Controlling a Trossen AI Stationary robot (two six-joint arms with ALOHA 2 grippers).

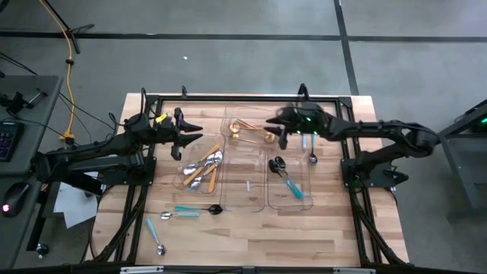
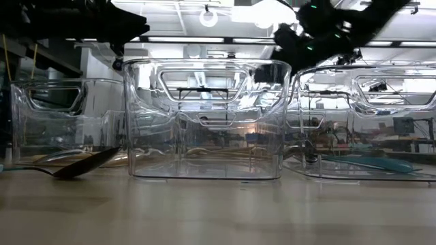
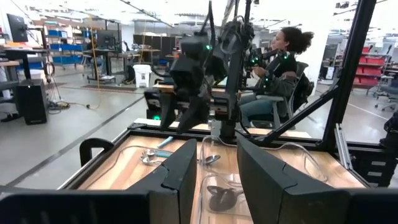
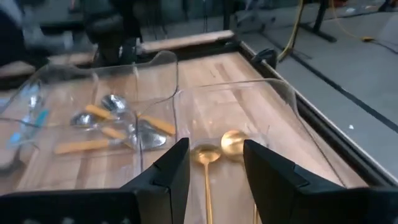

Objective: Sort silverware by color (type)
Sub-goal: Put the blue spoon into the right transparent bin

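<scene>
High view | right tool [image 1: 275, 131] open, empty, above gold spoons [image 1: 251, 132] in tray [image 1: 243, 199] | left tool [image 1: 190, 135] open, empty

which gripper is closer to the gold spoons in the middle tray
Right. The right gripper hangs open just above the gold spoons in the middle tray. The left gripper, also open, sits farther off, behind the orange-handled pieces.

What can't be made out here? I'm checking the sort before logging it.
- Orange-handled pieces, high view: overlapping and too small to count or tell apart.
- Middle tray, low view: clear walls and reflections hide its contents.
- Teal-handled piece, low view: only a blurred strip shows through the tray wall.
</scene>
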